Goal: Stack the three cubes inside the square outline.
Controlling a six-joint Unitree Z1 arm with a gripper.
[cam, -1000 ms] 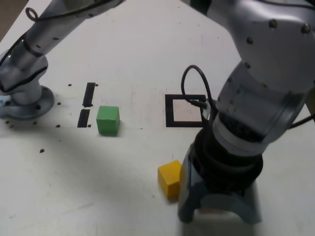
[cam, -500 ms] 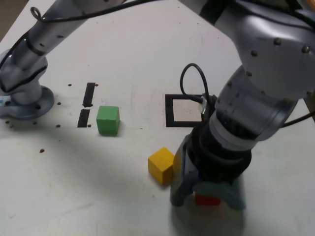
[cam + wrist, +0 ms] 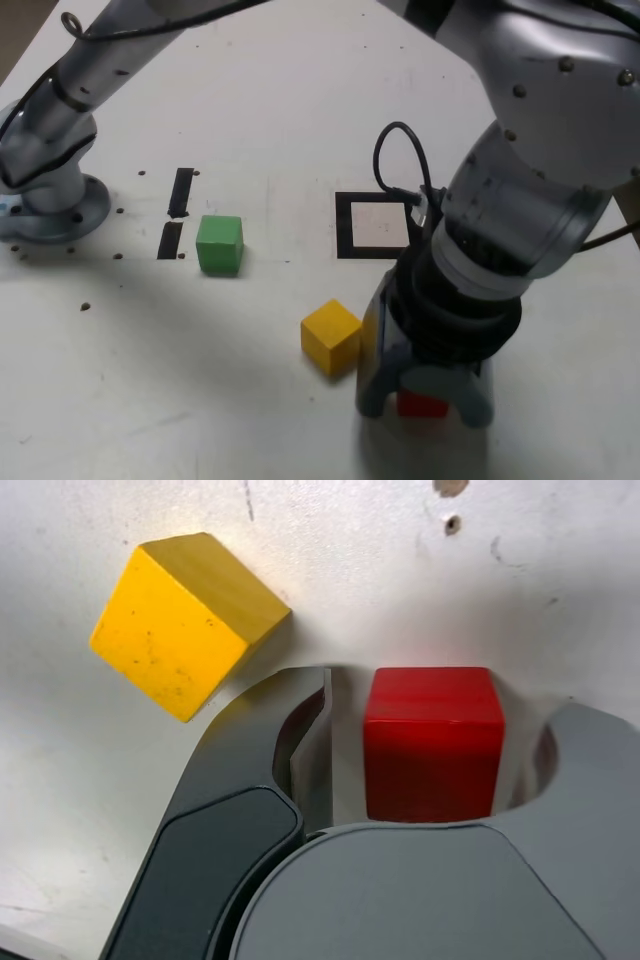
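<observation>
1. Solid matte yellow cube [image 3: 331, 338]: shifted left and far in the exterior view.
2. Hand [image 3: 447, 700]: narrowed, still open; solid matte red cube [image 3: 432, 750] straddled, near of black square outline [image 3: 344, 226]; grasp apparently being prepared.

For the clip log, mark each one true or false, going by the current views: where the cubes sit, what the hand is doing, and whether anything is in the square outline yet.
1. The red cube is between the fingers of the hand. True.
2. The yellow cube is stacked on the red one. False: it sits on the table, beside the hand.
3. The green cube is inside the square outline. False: it stands outside, near the two black bars.
4. No cube is in the square outline. True.
5. The hand is clamped on the red cube. False: gaps show between cube and fingers.
</observation>
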